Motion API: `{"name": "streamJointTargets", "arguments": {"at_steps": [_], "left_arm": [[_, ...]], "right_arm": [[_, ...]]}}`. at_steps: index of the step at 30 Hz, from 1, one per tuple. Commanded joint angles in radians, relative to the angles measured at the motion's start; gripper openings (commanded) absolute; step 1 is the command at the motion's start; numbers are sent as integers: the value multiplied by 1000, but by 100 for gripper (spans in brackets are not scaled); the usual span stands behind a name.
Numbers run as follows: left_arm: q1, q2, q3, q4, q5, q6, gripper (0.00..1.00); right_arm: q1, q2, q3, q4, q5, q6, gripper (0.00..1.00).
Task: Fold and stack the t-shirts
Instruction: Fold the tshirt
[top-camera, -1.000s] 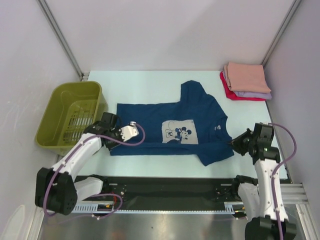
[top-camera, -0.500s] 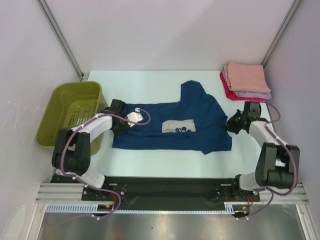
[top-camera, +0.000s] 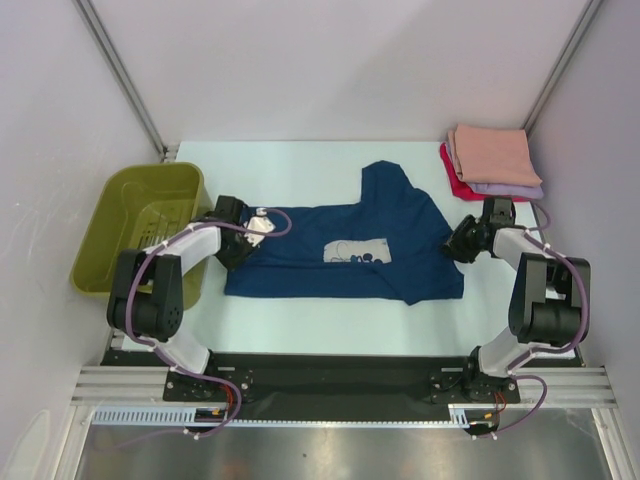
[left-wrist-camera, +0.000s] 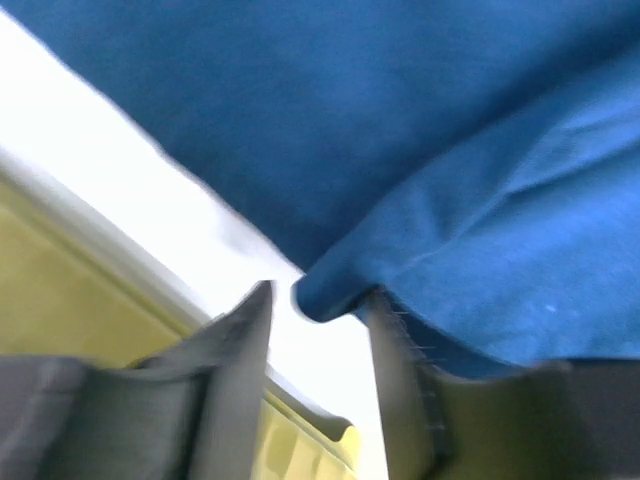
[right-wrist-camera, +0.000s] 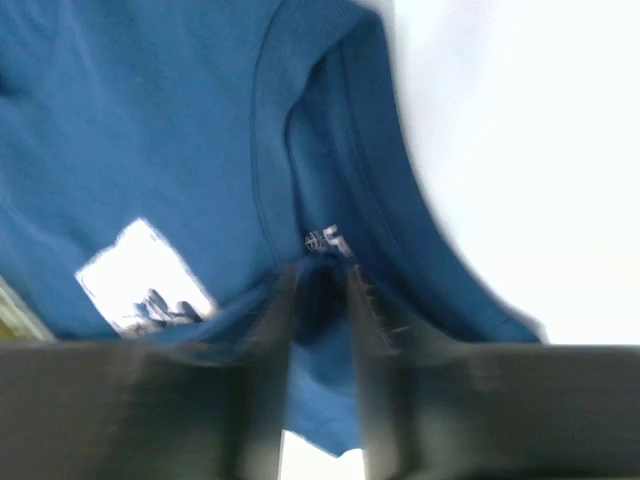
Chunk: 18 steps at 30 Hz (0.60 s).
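The basket (top-camera: 140, 225) sits at 9 o'clock. Just beside it, the left gripper (top-camera: 250, 228) is at the hem end of the blue shirt (top-camera: 330, 280), fingers (left-wrist-camera: 245, 340) parted, with a loose fold between them, unpinched. The shirt lies in the middle, its near side folded in lengthwise. At its 3 o'clock end the right gripper (top-camera: 461, 240) has cloth between narrowly spaced fingers (right-wrist-camera: 268, 340); whether they grip it I cannot tell. Only the first lengthwise fold looks finished. Next probably comes a lengthwise fold of the far side, then the stack (top-camera: 495, 160) at 1 o'clock.

The left arm (top-camera: 190, 243) and right arm (top-camera: 517, 246) are showing white links, black joints and purple cables (top-camera: 288, 225), with grey fingers (left-wrist-camera: 240, 345).
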Motion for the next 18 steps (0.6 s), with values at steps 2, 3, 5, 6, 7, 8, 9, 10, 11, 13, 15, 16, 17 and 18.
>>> {"name": "streamJointTargets", "arguments": {"at_steps": [2,3,5,6,7,8,9,10,11,13,15,16,17,18], "left_arm": [[44,-35,54,86,-60,-127,52],[60,-43,75,105,-62,-155,55],[72,-57,109,115,-69,-190,56],[77,-60,118,118,-74,-198,56],[77,-64,124,122,-88,-204,56],[77,-66,131,122,-91,-213,56],[77,-72,138,120,-88,-231,55],[75,-78,138,119,-71,-238,55],[72,-98,134,114,-59,-250,53],[57,-129,114,70,13,-229,45],[11,-214,35,44,123,-137,41],[-7,-250,1,31,150,-91,41],[-27,-305,-70,19,180,-4,41],[-64,-331,-105,8,174,29,44]], "right_arm": [[3,22,87,17,44,-70,48],[3,18,104,-22,64,-83,51],[1,-13,136,-63,136,-116,53],[-1,-27,142,-105,161,-124,54],[-10,-46,145,-132,187,-126,55],[-16,-65,135,-155,230,-124,55],[-28,-111,124,-197,245,-110,55],[-40,-137,104,-213,253,-97,54],[-63,-164,55,-236,253,-84,53],[-73,-264,-6,-245,243,-46,50],[-70,-354,-95,-259,226,-3,46],[-68,-382,-121,-264,209,12,45],[-63,-402,-151,-265,200,28,44],[-59,-418,-196,-261,192,38,44]]}}
